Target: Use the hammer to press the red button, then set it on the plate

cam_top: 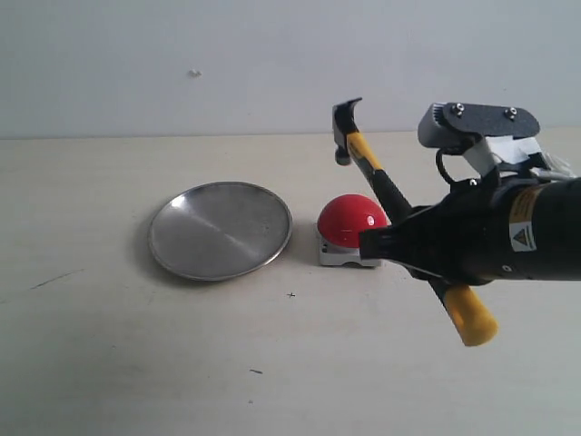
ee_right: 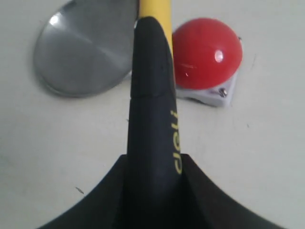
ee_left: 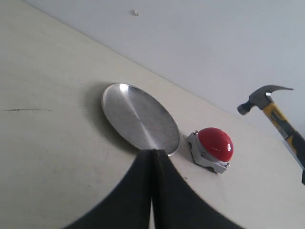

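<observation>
My right gripper (cam_top: 413,238) is shut on the hammer (cam_top: 374,173), holding its black-and-yellow handle (ee_right: 152,100) in the air. The dark head (cam_top: 345,123) is raised behind and above the red button (cam_top: 352,220), apart from it; the yellow end (cam_top: 470,315) points toward the front. The red button sits on its grey base (cam_top: 343,256), just right of the silver plate (cam_top: 220,229). In the left wrist view my left gripper (ee_left: 152,160) is shut and empty, its tips near the plate's rim (ee_left: 138,117), with the button (ee_left: 215,143) and hammer head (ee_left: 261,99) beyond. The left gripper is outside the exterior view.
The light table (cam_top: 136,363) carries a few small dark marks (cam_top: 54,279). A plain pale wall (cam_top: 182,54) stands behind the table's far edge.
</observation>
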`<state>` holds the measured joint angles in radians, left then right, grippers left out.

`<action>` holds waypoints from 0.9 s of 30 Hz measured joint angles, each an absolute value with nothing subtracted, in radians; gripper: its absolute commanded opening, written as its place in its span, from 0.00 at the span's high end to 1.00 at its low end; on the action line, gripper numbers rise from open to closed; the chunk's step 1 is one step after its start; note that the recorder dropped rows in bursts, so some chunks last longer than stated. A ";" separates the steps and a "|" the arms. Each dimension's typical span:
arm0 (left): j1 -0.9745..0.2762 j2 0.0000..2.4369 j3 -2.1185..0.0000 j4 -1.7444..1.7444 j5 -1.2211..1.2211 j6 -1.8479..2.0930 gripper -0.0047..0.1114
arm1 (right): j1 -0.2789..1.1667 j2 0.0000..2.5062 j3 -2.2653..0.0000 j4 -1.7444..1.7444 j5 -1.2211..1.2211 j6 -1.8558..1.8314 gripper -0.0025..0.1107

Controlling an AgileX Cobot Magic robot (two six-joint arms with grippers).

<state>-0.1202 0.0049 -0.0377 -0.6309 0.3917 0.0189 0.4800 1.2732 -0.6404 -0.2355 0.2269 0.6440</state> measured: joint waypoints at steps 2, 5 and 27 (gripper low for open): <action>-0.120 0.005 -0.038 -0.631 0.392 0.019 0.94 | 0.480 1.268 -0.647 -0.240 0.179 0.644 0.98; -0.120 0.005 -0.038 -0.631 0.392 0.019 0.94 | 0.480 1.246 -0.665 -0.249 0.157 0.642 0.98; -0.120 0.005 -0.038 -0.631 0.392 0.019 0.94 | 0.406 1.066 -0.577 -0.171 0.268 0.675 0.98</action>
